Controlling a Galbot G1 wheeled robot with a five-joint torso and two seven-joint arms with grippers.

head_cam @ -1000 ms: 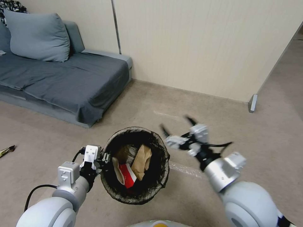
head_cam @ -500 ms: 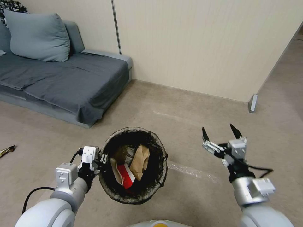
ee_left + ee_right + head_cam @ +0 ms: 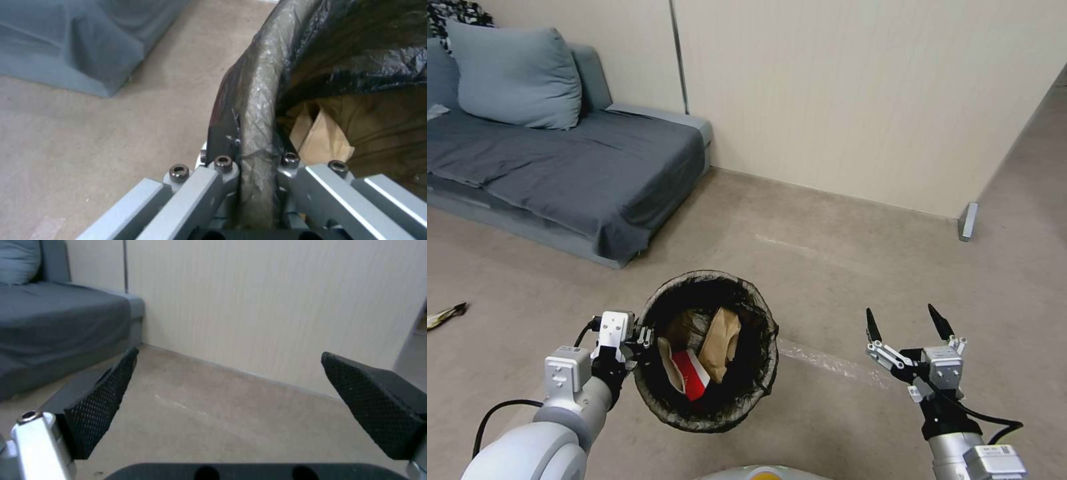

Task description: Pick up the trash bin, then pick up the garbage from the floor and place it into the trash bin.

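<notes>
The trash bin (image 3: 747, 383), lined with a dark bag folded over its rim (image 3: 256, 110), hangs above the floor. My left gripper (image 3: 642, 337) is shut on the bin's left rim. Inside the bin lie a brown paper bag (image 3: 720, 343) and a red-and-white carton (image 3: 688, 373); the brown bag (image 3: 322, 138) also shows in the left wrist view. A shiny wrapper (image 3: 444, 315) lies on the floor at the far left. My right gripper (image 3: 906, 323) is open and empty, held to the right of the bin, its black fingertips (image 3: 100, 403) spread wide.
A grey sofa (image 3: 574, 180) with a cushion (image 3: 514, 77) stands at the back left. A beige wall (image 3: 860, 100) runs behind, with a metal foot (image 3: 968, 221) at its right end. A strip of clear tape (image 3: 834, 363) lies on the carpet right of the bin.
My right gripper has pulled away from over the bin, moving right and toward me, still open. The bin stays in the left gripper. The camera shifted slightly.
</notes>
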